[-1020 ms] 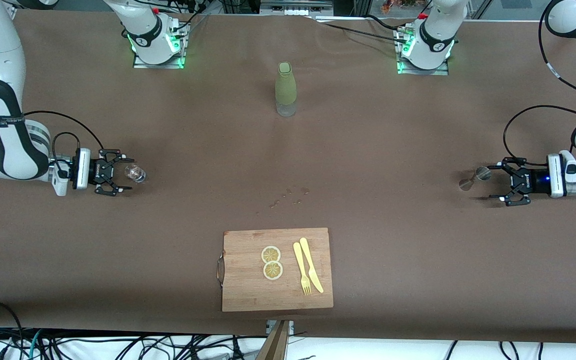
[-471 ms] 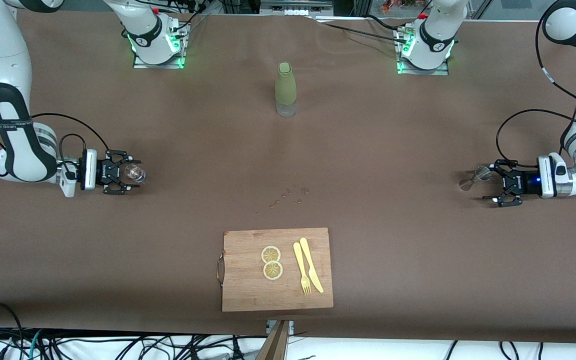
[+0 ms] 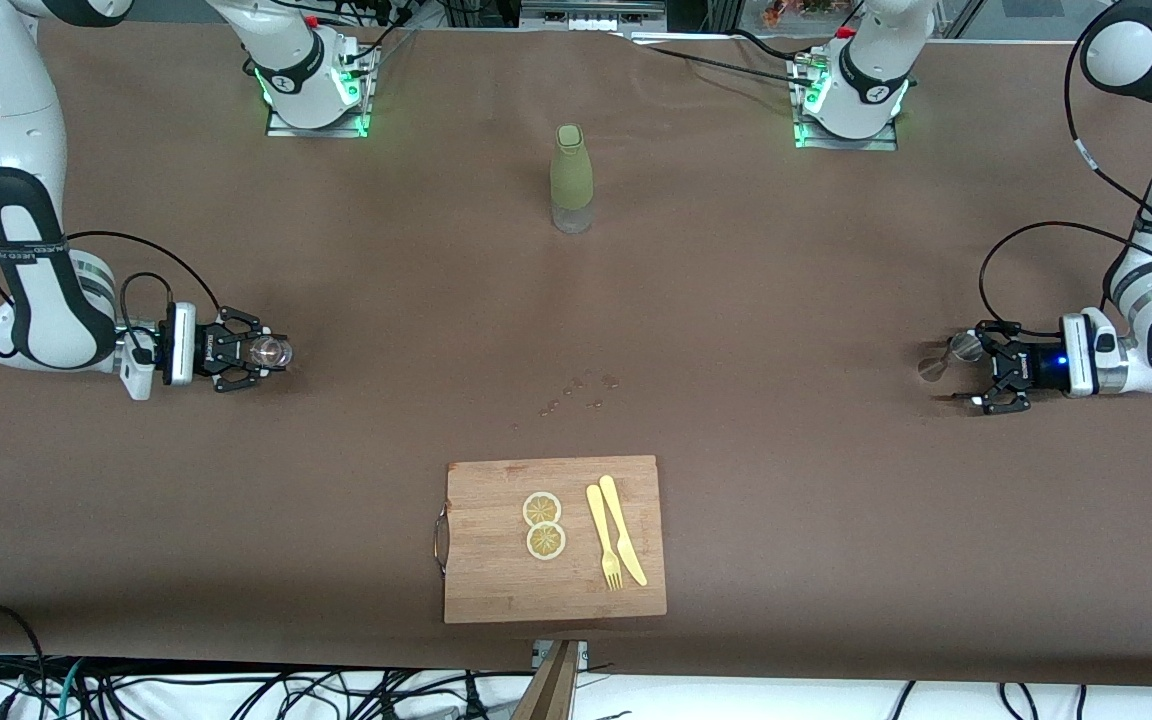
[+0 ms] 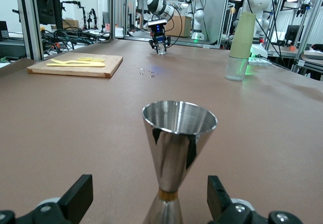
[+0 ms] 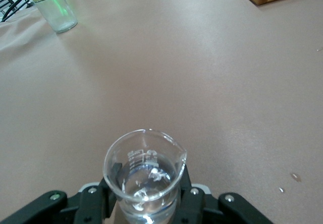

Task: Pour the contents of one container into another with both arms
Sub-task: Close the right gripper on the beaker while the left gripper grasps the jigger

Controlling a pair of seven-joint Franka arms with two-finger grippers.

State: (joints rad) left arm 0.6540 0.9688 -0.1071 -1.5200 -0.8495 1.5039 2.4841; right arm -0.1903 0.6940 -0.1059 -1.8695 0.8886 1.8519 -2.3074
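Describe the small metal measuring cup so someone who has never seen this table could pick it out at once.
Start at the left arm's end of the brown table, where the open left gripper sits low. Between its fingers stands a small polished steel hourglass-shaped jigger, not yet gripped. It is the only shiny metal thing there; the small clear glass beaker is at the right arm's end, in the shut right gripper.

We saw a polished steel hourglass-shaped jigger (image 4: 176, 158) standing upright on the brown counter (image 4: 75, 123), between the left gripper's (image 4: 151, 206) two black fingers (image 4: 78, 196), which stood wide apart and clear of it. Farther off sat a wooden cutting board (image 4: 75, 65), a green-sleeved clear bottle (image 4: 241, 47), some droplets (image 4: 147, 71), and the right gripper (image 4: 160, 46).
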